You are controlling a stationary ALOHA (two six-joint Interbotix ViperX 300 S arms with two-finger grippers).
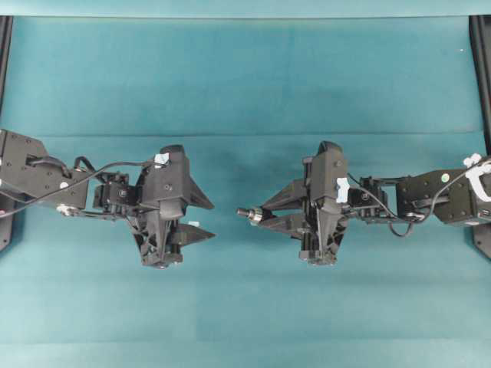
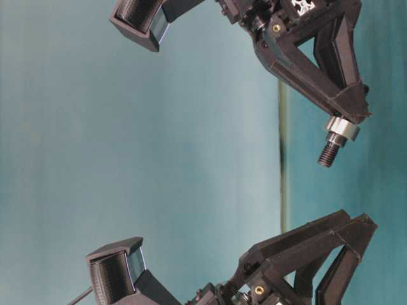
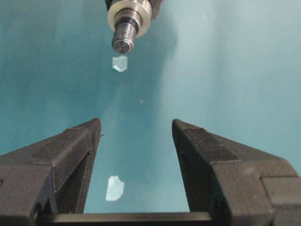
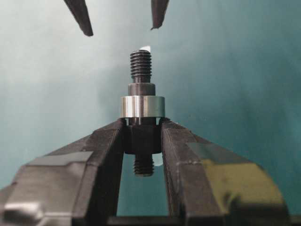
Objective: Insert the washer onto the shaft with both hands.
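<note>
Surface (image 1: pixel 245 84): uniform teal, with small pale whitish flecks (image 3: pixel 120 63). Washer (image 4: pixel 142 106): bright silvery metal, unpatterned. Shaft (image 4: pixel 141 66): dark grey-black, with fine ridged threading on the thin end. Left gripper (image 1: pixel 205 221) and right gripper (image 1: pixel 268 213): matte black; white labels on both arm bodies, and black cabling

Count: 1 shaft (image 4: pixel 141 89), 1 washer (image 4: pixel 142 107), both centre of the right wrist view. 2 grippers: left gripper (image 1: pixel 209 221), right gripper (image 1: pixel 263 212). 2 pale patches on the teal worktop (image 3: pixel 244 70), left wrist view.
</note>
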